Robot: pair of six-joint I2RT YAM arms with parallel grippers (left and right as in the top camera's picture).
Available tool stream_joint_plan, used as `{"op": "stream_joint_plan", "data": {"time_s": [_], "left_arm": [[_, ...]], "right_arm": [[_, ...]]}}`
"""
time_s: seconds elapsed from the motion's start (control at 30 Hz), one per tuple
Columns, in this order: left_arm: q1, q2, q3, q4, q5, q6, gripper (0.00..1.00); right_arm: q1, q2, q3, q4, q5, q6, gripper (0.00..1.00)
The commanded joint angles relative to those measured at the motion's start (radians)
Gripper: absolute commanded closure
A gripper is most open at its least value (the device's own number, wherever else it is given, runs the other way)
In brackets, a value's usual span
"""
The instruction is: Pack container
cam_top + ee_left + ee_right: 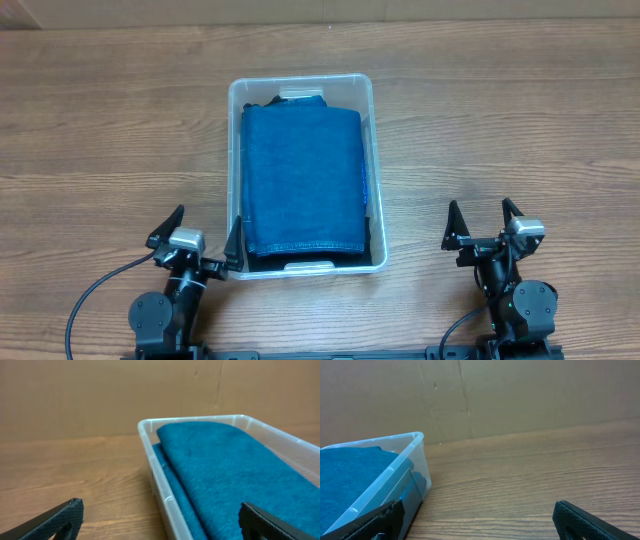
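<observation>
The clear plastic container sits at the table's middle with folded blue denim cloth filling it. It also shows in the left wrist view with the cloth, and at the left of the right wrist view. My left gripper is open and empty at the container's near left corner, its right finger beside the rim. My right gripper is open and empty over bare wood, well right of the container. The container's bottom label is hidden by the cloth.
The wooden table stretches bare on both sides of the container. A brown cardboard wall stands along the far edge. Black cables run from the arm bases at the front edge.
</observation>
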Motion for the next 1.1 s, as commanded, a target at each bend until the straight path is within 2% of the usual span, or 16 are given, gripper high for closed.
{"op": "stream_joint_plan", "data": {"time_s": [0.0,0.07,0.2,1.07], "left_arm": [[-0.077,-0.013,-0.011,0.005,-0.034,0.000,0.00],[-0.125,-0.013,-0.011,0.006,-0.042,0.001,0.00],[-0.129,-0.013,-0.011,-0.015,-0.195,0.000,0.00],[-0.129,-0.013,-0.011,-0.013,-0.194,0.000,0.00]], "right_arm": [[-0.002,-0.005,-0.010,0.006,-0.001,-0.003,0.00],[-0.002,-0.005,-0.010,0.006,-0.001,-0.003,0.00],[-0.002,-0.005,-0.010,0.006,-0.001,-0.003,0.00],[-0.002,-0.005,-0.010,0.006,-0.001,-0.003,0.00]]}}
